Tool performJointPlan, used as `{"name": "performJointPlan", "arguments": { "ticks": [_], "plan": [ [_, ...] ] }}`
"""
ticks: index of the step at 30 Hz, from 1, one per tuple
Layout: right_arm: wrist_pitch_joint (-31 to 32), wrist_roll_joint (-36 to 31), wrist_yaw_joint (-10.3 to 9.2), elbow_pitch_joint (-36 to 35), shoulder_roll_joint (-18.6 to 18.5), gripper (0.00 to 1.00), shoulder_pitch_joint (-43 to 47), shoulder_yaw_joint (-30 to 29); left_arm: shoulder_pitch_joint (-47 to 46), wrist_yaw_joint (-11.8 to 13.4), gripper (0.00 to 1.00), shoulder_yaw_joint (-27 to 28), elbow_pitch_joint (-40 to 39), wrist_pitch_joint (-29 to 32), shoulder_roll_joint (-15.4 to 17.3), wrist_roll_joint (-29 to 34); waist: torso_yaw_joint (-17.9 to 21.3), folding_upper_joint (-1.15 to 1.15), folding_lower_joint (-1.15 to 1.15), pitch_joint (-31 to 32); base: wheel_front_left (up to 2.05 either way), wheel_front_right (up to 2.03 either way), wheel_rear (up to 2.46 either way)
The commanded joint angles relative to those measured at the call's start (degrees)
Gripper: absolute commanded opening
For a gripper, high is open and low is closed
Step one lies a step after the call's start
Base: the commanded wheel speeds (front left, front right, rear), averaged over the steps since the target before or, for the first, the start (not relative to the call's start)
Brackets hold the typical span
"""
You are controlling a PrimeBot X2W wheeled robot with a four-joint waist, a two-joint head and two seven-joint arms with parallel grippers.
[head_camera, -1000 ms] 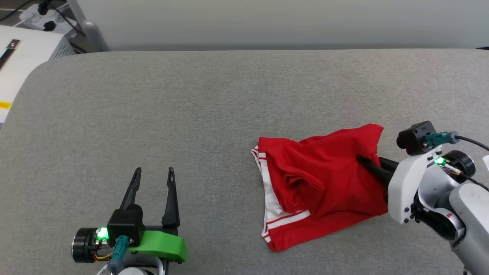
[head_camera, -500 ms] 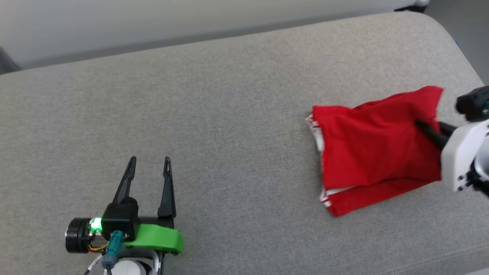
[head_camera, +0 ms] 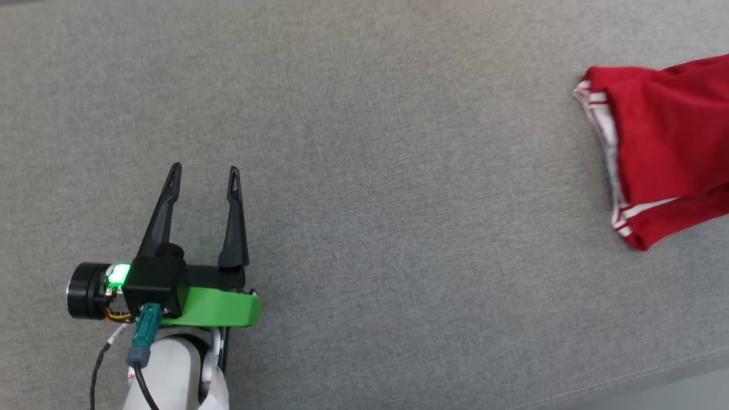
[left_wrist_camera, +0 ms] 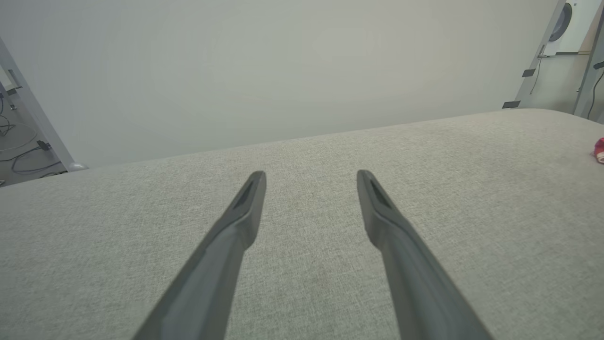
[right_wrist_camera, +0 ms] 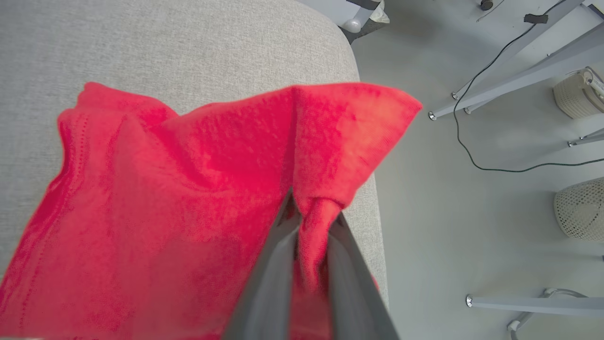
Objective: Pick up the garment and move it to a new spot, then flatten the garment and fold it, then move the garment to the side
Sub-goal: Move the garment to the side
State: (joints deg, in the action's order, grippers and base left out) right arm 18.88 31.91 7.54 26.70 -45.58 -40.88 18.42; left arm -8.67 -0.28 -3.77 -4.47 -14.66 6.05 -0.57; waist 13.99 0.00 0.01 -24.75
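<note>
1. My left gripper [head_camera: 204, 167] sits at the lower left of the head view, over the grey table top [head_camera: 364, 114]. Its two dark fingers are spread apart with nothing between them, and a green light glows at its wrist.
2. In the left wrist view those fingers point across bare grey fabric towards a pale wall [left_wrist_camera: 283, 71]. A speck of red shows at the far right edge.
3. The middle of the table top carries nothing that I can see.
4. The shirt [head_camera: 666, 131] lies at the right edge of the head view, folded over on itself. Its red-and-white striped trim faces left, and part of it is cut off by the frame.
5. In the right wrist view my right gripper [right_wrist_camera: 314, 208] is clamped on a bunched fold of the shirt near one corner. That corner stands up and reaches past the rounded end of the table top.
6. Right of that, the floor [right_wrist_camera: 424, 236] holds metal legs [right_wrist_camera: 509, 89], a dark cable [right_wrist_camera: 472, 156] and two woven baskets [right_wrist_camera: 580, 210].
</note>
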Motion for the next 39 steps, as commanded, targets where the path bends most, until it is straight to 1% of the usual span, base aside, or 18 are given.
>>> {"name": "performJointPlan", "arguments": {
  "ticks": [1,6,9,14,15,16,17,18,24,28,30,34,36,39],
  "plan": [
    [-0.8,-0.6,-0.05,1.9,-0.5,0.00,-1.9,-0.9,-1.3,0.0,1.00,0.1,-0.5,-0.3,0.6,0.4,-1.3,0.00,-0.01,-4.1,0.00,0.00,0.00],
    [-3.1,-2.6,-0.05,9.5,-1.1,0.00,-5.2,-3.4,-1.8,0.2,1.00,0.2,-1.6,-0.3,0.9,0.4,-1.5,0.00,-0.01,-5.6,0.00,0.00,0.00],
    [-4.8,-3.2,-0.05,13.6,-0.5,0.00,-6.8,-4.4,-1.9,0.3,1.00,0.2,-2.0,-0.3,1.2,0.4,-1.5,0.00,-0.01,-6.1,0.00,0.00,0.00],
    [-8.5,-4.9,-0.05,18.2,0.5,0.00,-8.9,-5.4,-2.1,0.6,1.00,0.2,-2.0,-0.3,1.5,0.4,-1.4,0.00,-0.01,-6.2,0.00,0.00,0.00],
    [-9.4,-5.5,-0.05,19.2,0.8,0.18,-9.3,-5.5,-2.2,0.6,1.00,0.1,-1.9,-0.3,1.6,0.4,-1.4,0.00,-0.01,-6.0,0.00,0.00,0.00],
    [-10.0,-5.8,-0.05,19.7,1.1,0.38,-9.4,-5.4,-2.3,0.6,1.00,0.0,-1.8,-0.3,1.6,0.4,-1.5,0.00,-0.01,-5.7,0.00,0.00,0.00],
    [-10.9,-6.1,-0.05,20.3,1.4,0.98,-9.6,-5.5,-2.3,0.7,1.00,0.0,-1.6,-0.3,1.5,0.4,-1.6,0.00,-0.01,-5.3,0.00,0.00,0.00],
    [-11.7,-6.4,-0.05,20.8,1.5,1.00,-9.8,-5.7,-2.2,0.8,1.00,0.0,-1.5,-0.3,1.5,0.3,-1.6,0.00,-0.01,-4.9,0.00,0.00,0.00],
    [-15.5,-7.3,-0.05,22.2,2.3,1.00,-9.3,-5.2,-1.1,1.2,1.00,-0.3,-0.4,-0.3,0.8,-0.3,-2.5,0.00,-0.01,-1.0,0.00,0.00,0.00],
    [-20.3,-7.6,-0.05,20.8,2.2,1.00,-8.3,-5.6,0.3,1.6,1.00,-0.3,0.3,-0.3,0.2,-0.8,-3.5,0.00,-0.01,2.5,0.00,0.00,0.00],
    [-23.7,-7.9,-0.05,19.5,2.8,1.00,-7.6,-6.4,1.3,1.7,1.00,-0.2,0.5,-0.3,-0.1,-1.2,-4.0,0.00,-0.01,4.3,0.00,0.00,0.00],
    [-30.6,-9.1,-0.05,16.0,5.3,1.00,-5.4,-8.7,3.9,2.1,1.00,0.4,1.2,-0.3,-0.6,-1.8,-4.8,0.00,-0.01,7.9,0.00,0.00,0.00],
    [-32.5,-10.8,-0.05,12.7,7.2,1.00,-3.3,-10.8,5.2,2.3,1.00,0.6,1.6,-0.3,-0.9,-2.0,-5.5,0.00,-0.01,9.7,0.00,0.00,0.00],
    [-33.5,-13.5,-0.05,7.2,10.0,1.00,0.5,-14.5,6.3,2.4,1.00,0.9,1.9,-0.3,-1.3,-2.4,-6.6,0.00,-0.01,11.8,0.00,0.00,0.00]
  ]
}}
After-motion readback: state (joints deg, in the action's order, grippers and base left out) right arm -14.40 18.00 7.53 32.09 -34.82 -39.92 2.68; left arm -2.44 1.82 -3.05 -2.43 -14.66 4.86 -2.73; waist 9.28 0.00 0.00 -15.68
